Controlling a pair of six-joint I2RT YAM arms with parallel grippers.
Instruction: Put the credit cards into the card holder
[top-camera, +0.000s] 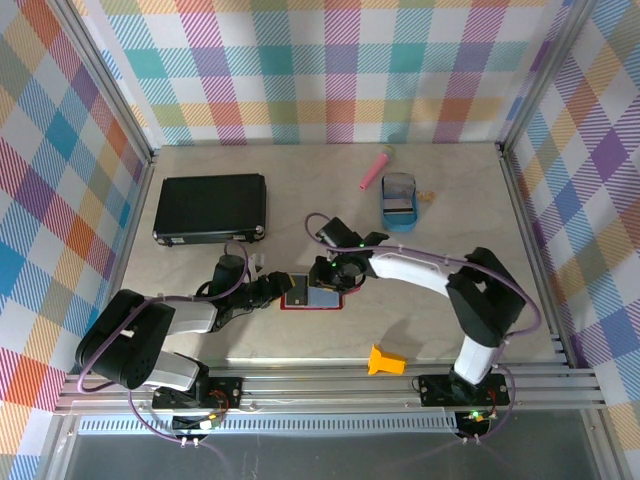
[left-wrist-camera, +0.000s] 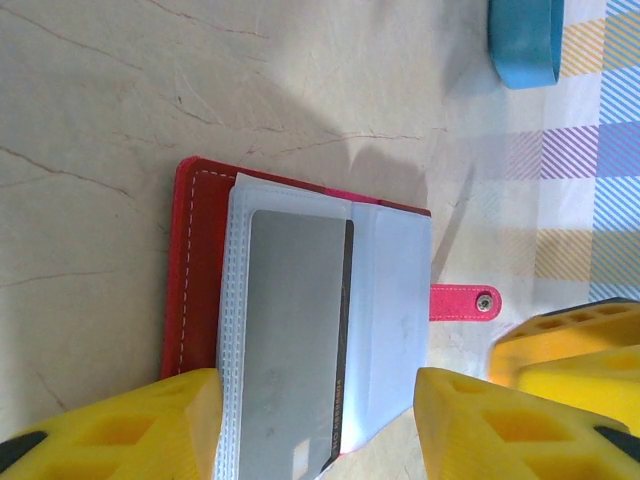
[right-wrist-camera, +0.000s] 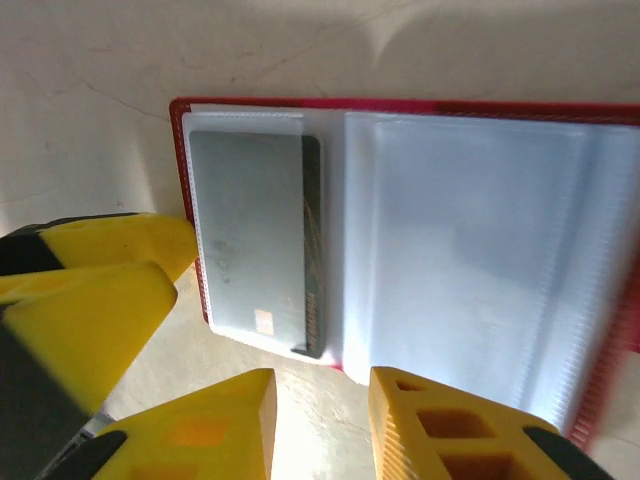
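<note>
**Q:** Foreground, left wrist view?
**A:** The left gripper (left-wrist-camera: 315, 392). Its yellow plastic fingers (left-wrist-camera: 110, 435) stand roughly half apart, one on each side of the near edge of the card holder (left-wrist-camera: 190, 300). Whether they press on it cannot be told.

**Q:** Foreground, right wrist view?
**A:** The right gripper (right-wrist-camera: 320, 385). Its jaws are a narrow gap apart with nothing between them, and the fingertips are just beside the holder's edge.

**Q:** The holder's appearance?
**A:** A small dark-red folding wallet, lying open and flat. The cover has pale stitching and a tab (left-wrist-camera: 462, 301) with a snap stud. Clear grey-blue plastic sleeves lie over the cover. One credit card (right-wrist-camera: 250, 250), a thin grey rectangle with a dark stripe along one long side, sits in a sleeve.

**Q:** Counts, overhead?
**A:** One holder, with one card seen in it, and two grippers meeting at it from either side. Also one large black flat case (top-camera: 210, 207), one blue oval tray (top-camera: 400, 203) whose contents are too small to tell, one pink stick (top-camera: 376, 168) and one orange block (top-camera: 385, 360).

**Q:** Edges and room?
**A:** The holder lies mid-way across the beige table (top-camera: 470, 230), well apart from every edge. The case, far left, and the tray, right of centre toward the back, are well apart from it. Bare surface lies between the holder and the near rail, and the block sits near that rail.
</note>
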